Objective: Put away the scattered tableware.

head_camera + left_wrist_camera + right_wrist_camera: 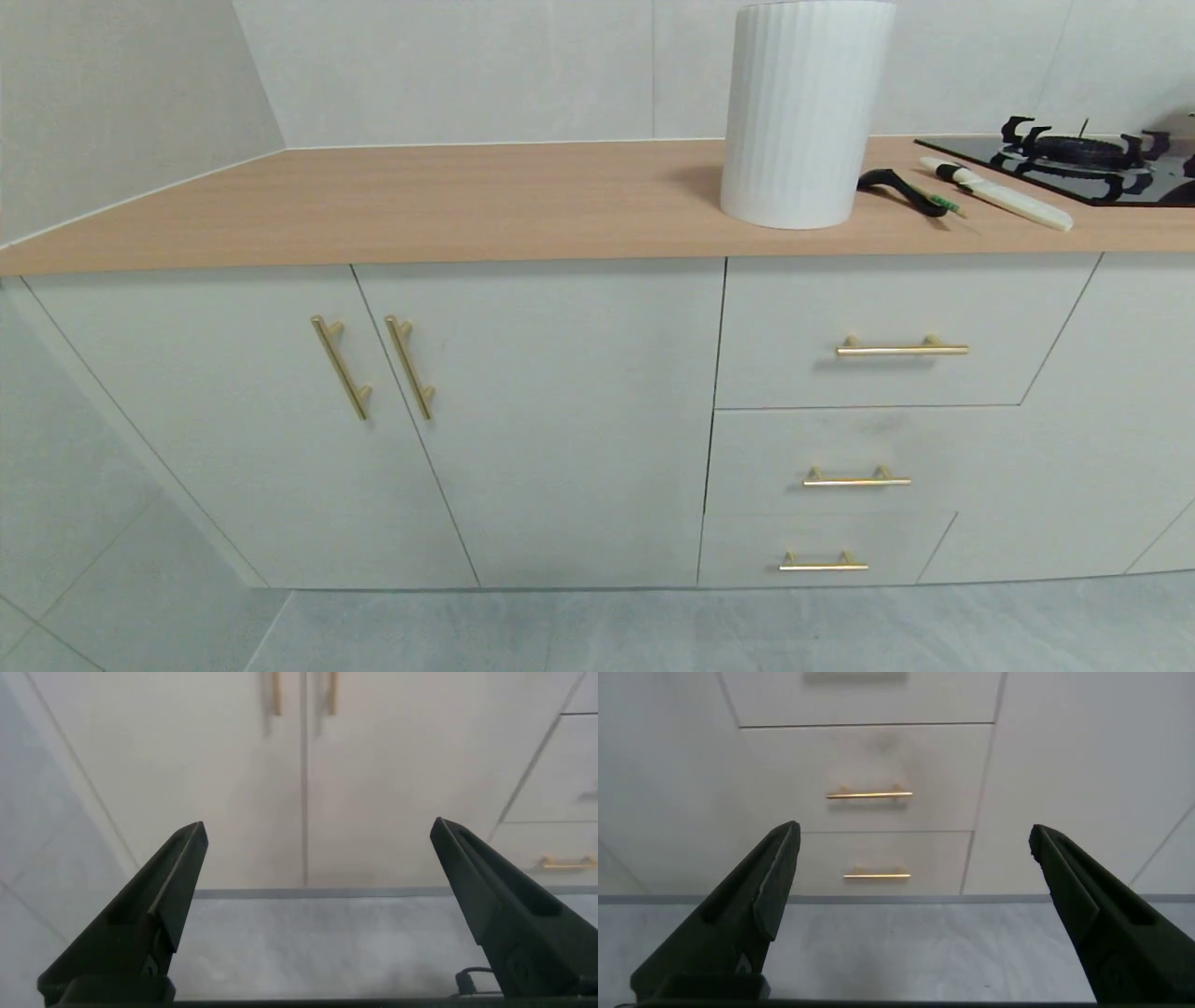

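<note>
Plainly nothing is gripped yet: the left tool (318,831) hangs low with its jaws spread wide, facing the cupboard doors (304,765) above the floor, and the right tool (913,831) is just as wide, facing a drawer handle (868,793) lower down the cabinet front. The tableware lies up on the worktop (420,201), toward the robot's right: a black-handled utensil (901,187) just beside the foot of the tall white ribbed holder (803,121), a slim green piece (945,203) close against it, and a pale knife-shaped utensil (1004,198) lying slantwise between these and the hob (1074,173). What sort of utensil each one is, I cannot tell. The step in hand looks like the approach, and the right arm seems the better placed for it. To do it well, I would bring that tool up well above the worktop edge before going forward, come down on the black handle across its narrow width rather than along it, and keep off the holder's wall, since a nudge could tip something so tall. Once lifted, the piece should clear the rim fully, then go in end first and be let go low inside
</note>
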Available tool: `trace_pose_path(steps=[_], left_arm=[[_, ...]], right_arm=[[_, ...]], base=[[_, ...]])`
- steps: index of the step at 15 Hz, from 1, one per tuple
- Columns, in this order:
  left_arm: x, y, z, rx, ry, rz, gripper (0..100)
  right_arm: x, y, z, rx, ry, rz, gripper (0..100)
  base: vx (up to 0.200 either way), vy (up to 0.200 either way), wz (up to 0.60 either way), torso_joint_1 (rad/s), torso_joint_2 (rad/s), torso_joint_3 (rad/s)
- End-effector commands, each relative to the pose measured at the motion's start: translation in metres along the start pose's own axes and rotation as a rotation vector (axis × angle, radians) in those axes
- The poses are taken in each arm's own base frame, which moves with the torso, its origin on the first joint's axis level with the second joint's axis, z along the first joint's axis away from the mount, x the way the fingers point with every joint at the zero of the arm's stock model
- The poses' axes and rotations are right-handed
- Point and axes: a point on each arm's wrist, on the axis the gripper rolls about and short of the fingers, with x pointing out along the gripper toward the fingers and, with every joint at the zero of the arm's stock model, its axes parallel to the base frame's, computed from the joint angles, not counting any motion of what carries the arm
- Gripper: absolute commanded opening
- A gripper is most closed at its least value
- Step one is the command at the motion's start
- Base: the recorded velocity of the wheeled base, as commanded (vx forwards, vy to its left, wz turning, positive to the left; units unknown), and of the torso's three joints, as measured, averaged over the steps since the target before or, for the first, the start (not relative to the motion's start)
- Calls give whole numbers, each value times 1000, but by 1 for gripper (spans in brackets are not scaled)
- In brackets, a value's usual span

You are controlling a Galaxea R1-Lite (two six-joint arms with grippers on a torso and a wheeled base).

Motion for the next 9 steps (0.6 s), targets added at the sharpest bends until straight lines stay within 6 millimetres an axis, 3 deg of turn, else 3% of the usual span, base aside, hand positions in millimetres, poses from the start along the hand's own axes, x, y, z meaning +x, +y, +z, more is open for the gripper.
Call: trace_pose_path(steps=[1, 6, 9], left_arm=[[0, 0, 0, 0, 0, 0, 100], [0, 0, 0, -2, 0, 1, 100], [0, 0, 0, -2, 0, 1, 100]], right_arm=[[0, 0, 0, -1, 1, 0, 100], [0, 0, 0, 1, 1, 0, 100], [0, 0, 0, -1, 1, 0, 100]], base=[[0, 0, 0, 0, 0, 0], [0, 0, 0, 0, 0, 0], [200, 0, 0, -2, 4, 9]])
